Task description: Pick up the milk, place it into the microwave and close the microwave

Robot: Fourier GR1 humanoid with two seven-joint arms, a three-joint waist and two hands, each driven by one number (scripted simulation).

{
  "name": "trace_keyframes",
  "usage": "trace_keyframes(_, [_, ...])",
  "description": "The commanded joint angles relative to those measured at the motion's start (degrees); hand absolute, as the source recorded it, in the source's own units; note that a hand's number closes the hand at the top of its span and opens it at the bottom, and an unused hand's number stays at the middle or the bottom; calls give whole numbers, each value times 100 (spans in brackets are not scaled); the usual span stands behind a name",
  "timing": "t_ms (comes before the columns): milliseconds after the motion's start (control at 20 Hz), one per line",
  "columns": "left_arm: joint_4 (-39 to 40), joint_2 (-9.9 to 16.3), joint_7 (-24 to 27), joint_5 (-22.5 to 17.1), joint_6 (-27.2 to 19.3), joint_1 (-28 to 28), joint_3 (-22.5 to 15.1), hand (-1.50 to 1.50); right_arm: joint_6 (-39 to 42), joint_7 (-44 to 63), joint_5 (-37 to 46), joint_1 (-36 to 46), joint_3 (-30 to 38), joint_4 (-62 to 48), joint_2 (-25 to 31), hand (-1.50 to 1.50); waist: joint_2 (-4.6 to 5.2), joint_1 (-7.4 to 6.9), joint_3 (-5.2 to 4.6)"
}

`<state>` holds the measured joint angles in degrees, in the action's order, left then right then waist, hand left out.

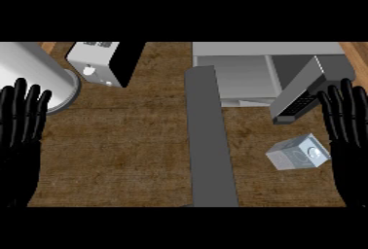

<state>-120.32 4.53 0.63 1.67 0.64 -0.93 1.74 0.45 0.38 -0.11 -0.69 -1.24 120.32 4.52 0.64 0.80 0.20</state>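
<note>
Near the right hand [350,131], the milk [298,153] apparently stands upright.

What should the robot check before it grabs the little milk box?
1. Small grey milk carton standing on the brown wooden counter, nothing on top: ok.
2. Black right hand open, holding nothing: ok.
3. Right hand beside the carton, not touching it: ok.
4. Grey microwave with its door swung open: ok.
5. Room inside the microwave: cannot tell.
6. Black left hand open, resting at the left edge: ok.
</note>
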Motion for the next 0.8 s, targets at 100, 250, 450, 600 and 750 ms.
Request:
trace_keyframes(100, [461,178,197,-233,319,137,153,-150,1235,-518,-1664,-190,1187,-69,810,-150,-59,-18,-14])
trace_keyframes(250, [353,279,-2,-343,407,68,216,-150,2097,-650,-2913,-536,1670,117,1186,-150,-76,40,-10])
trace_keyframes(450, [196,-86,-220,-1603,707,-539,310,-150,2695,-289,-4161,-769,1944,72,1580,-150,-95,-17,-21])
trace_keyframes(600, [-121,190,-221,-2144,1110,-912,674,-150,3211,-492,-4548,-1137,2487,-363,1812,-150,-82,-60,-20])
trace_keyframes(750, [-782,226,-783,-2409,1020,-1071,750,-150,3359,-513,-4274,-1383,2479,-261,1531,-150,-77,-71,-20])
